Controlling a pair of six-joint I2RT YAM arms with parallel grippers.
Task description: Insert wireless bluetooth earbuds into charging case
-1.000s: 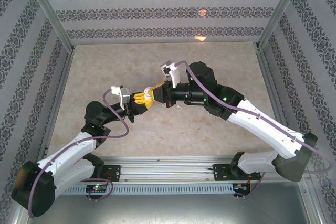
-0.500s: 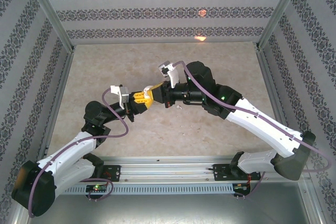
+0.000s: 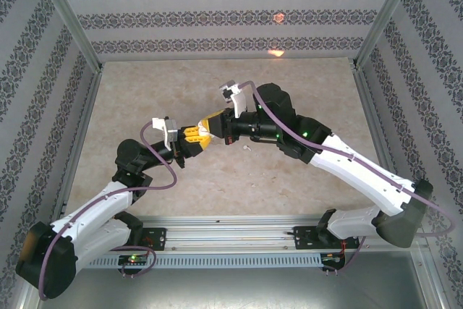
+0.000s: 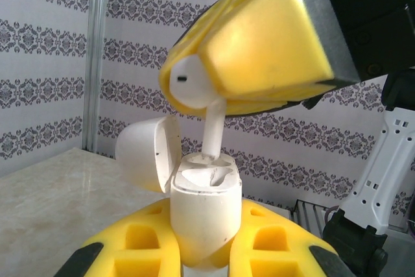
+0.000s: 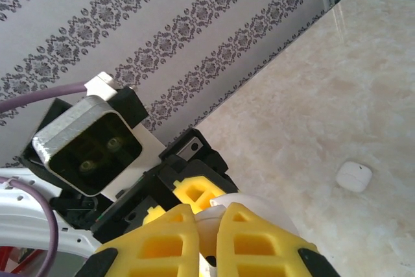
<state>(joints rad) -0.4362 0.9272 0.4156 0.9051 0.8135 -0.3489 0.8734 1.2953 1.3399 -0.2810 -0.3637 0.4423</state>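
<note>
Table: one table (image 3: 304,85), pale and stone-patterned, with patterned walls around it.
Arms: two. The left arm (image 3: 101,211) and the right arm (image 3: 347,168) reach in and meet above the middle of the table.
End effectors: two, both with yellow fingers, tip to tip.
Left end effector (image 3: 194,137): its fingers are pressed together on the charging case, one on each side of its lower half. It holds the case up in the air, standing straight.
Right end effector (image 3: 207,126): its fingers are squeezed together on the round head of one earbud, right above the case.
Charging case (image 4: 204,215): one, white and shiny. Its lid (image 4: 146,154) is flipped open and leans to the left.
Earbud (image 4: 188,85): one in the grip, white. Its stem points down and the tip touches the open top of the case. I cannot tell how deep it goes.
Small white piece (image 5: 353,176): one, lying alone on the table, apart from the arms. It is too small to tell what it is.
</note>
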